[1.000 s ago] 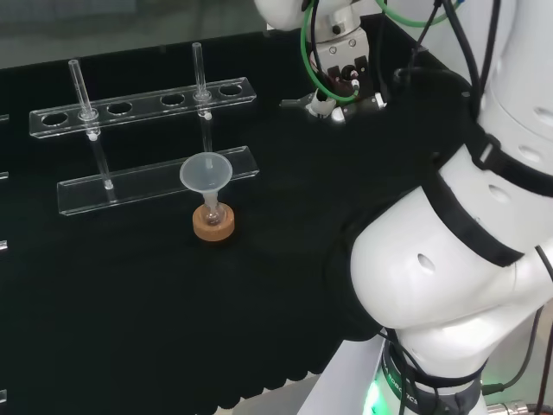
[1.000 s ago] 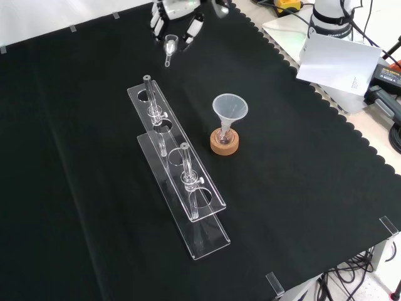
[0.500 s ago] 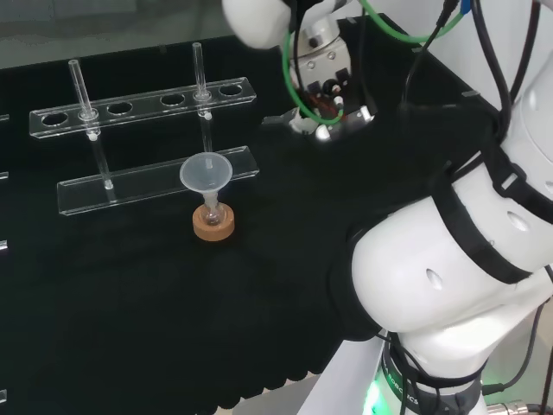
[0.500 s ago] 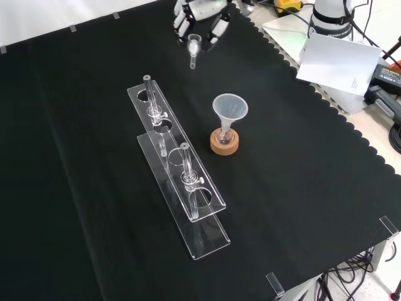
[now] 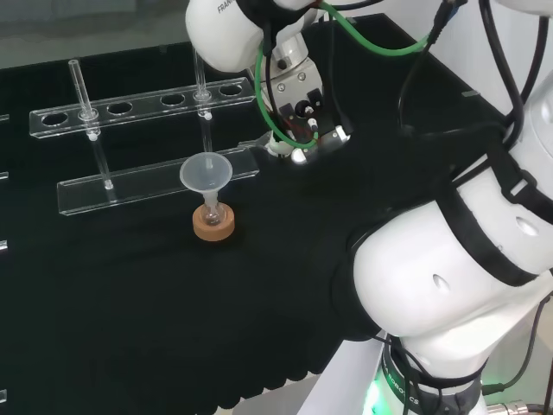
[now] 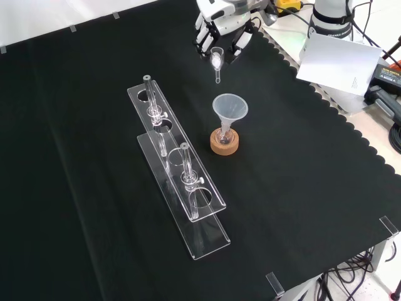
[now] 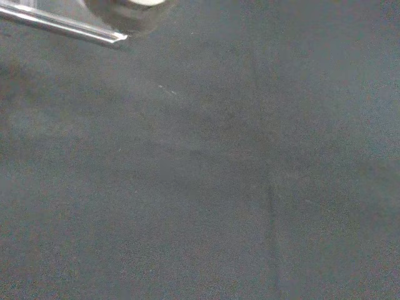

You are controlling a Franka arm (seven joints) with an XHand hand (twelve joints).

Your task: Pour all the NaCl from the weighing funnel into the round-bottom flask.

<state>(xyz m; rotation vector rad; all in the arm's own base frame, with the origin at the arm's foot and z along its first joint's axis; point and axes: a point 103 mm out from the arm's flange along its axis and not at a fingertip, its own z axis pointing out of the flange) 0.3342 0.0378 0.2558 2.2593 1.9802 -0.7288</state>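
A small round-bottom flask [image 6: 223, 135] stands on a cork ring [image 6: 224, 145] mid-cloth, with a clear plastic funnel [image 6: 230, 108] set in its neck; the same funnel [image 5: 204, 173] and cork ring [image 5: 213, 225] appear in the head view. My hand [image 6: 224, 28] hangs above the cloth farther off in the front view, its fingers curled round a small glass weighing funnel [image 6: 217, 58] whose stem points down. In the head view the hand [image 5: 294, 143] is just right of the funnel. What the weighing funnel holds I cannot tell.
A clear two-tier rack [image 6: 182, 182] with glass tubes stands left of the flask in the front view, behind it in the head view [image 5: 143, 102]. The cloth's scalloped edge [image 6: 326, 106] runs along the right. The arm's white links [image 5: 449, 277] bulk at the head view's right.
The hand has carried the weighing funnel to the right and nearer in the front view, toward the flask's funnel. In the head view it came left and down. Flask and rack have not moved.
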